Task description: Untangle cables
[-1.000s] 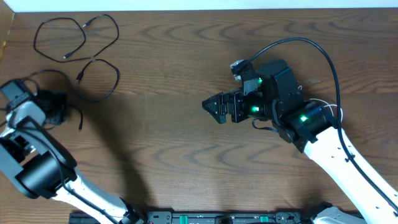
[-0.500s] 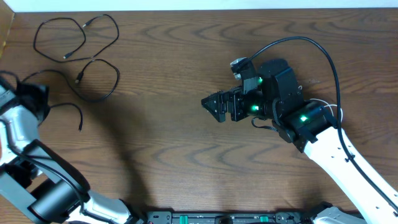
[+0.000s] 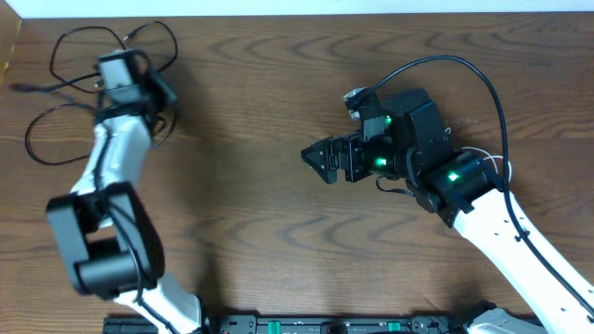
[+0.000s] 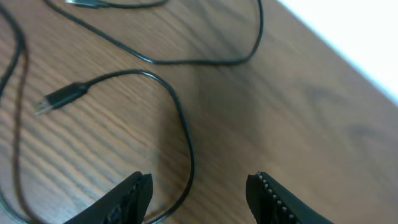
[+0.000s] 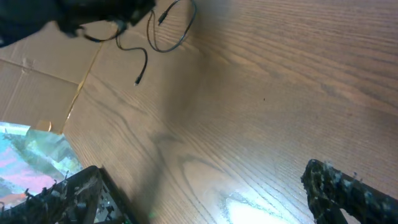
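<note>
Step in hand, as judged: lining up a pick on one strand of the loose black cables [image 4: 205, 61], to draw it clear of the others

- Cables lie in open loops at the far left corner of the bench [image 3: 278, 74]; only black ones made out there, a white one behind the right arm
- Left gripper [image 4: 202, 199] over those loops, jaws partly apart, holding nothing
- One strand [image 4: 181, 127] curves from its plug [image 4: 62, 98] and runs back between the jaws, close to the left-hand one and well off the other; cannot tell how high the jaws are above it
- Right gripper [image 5: 205, 199] at mid-bench, well away from the cables, jaws wide and empty

Next move calls for: shifting until the strand sits centred, dropping to the wood, closing on that strand alone, then a slow pull away from the neighbouring loops
</note>
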